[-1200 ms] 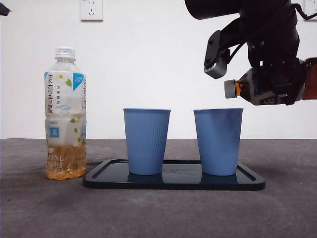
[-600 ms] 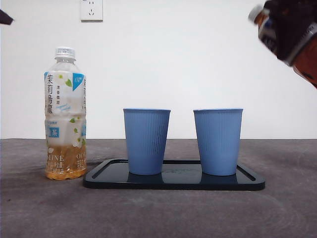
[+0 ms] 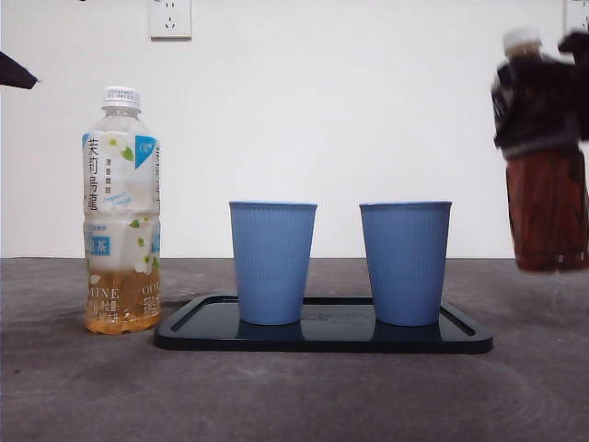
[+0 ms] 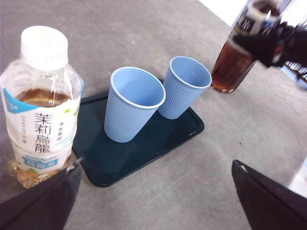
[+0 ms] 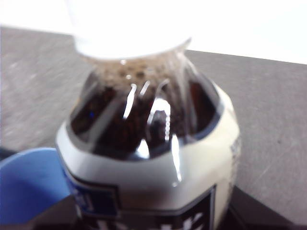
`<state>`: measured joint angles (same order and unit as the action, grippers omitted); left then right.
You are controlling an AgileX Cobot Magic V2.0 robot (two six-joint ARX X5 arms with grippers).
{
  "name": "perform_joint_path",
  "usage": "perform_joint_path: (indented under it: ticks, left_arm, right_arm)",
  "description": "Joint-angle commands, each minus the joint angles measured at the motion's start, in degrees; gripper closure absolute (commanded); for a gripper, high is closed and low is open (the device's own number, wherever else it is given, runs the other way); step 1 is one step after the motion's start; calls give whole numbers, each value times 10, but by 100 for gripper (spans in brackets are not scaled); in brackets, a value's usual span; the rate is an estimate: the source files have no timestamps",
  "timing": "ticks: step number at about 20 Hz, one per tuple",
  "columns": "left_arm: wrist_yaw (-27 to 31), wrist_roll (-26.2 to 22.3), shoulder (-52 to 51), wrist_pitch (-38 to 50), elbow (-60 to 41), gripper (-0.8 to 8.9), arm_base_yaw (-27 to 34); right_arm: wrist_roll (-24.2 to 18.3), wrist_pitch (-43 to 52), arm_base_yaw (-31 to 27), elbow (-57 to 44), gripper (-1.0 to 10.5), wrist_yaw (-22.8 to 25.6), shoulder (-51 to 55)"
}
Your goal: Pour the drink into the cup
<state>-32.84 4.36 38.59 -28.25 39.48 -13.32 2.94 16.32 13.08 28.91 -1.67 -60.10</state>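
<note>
Two blue cups stand on a black tray (image 3: 322,341): the left cup (image 3: 272,262) and the right cup (image 3: 406,262). Both also show in the left wrist view, the left cup (image 4: 132,103) and the right cup (image 4: 184,86). My right gripper (image 3: 543,110) is shut on the upper part of a dark drink bottle (image 3: 547,216) with a white cap. The bottle is upright, right of the tray, and its base looks slightly above the table. The bottle fills the right wrist view (image 5: 148,143). My left gripper (image 4: 156,164) is open and empty, high at the left.
A pale tea bottle (image 3: 121,212) with a white cap, partly full, stands left of the tray; it is close in the left wrist view (image 4: 41,105). The left arm shows only as a black tip (image 3: 14,72). A white wall stands behind the grey table.
The dark bottle lay tilted with its mouth over the right cup. It swung up and away to the right and is now upright beside the tray, lower than half a second ago.
</note>
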Motion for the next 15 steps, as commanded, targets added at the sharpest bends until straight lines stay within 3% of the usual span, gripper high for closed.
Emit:
perform_joint_path:
  ticks: [1,15]
  left_arm:
    - [0,-5,3,5,10,315,-2]
    - [0,-3,3,6,10,315,-2]
  right_arm:
    - [32,130,-6,-35,797,2,-14]
    - [42,316,-20,-65,797,0,-157]
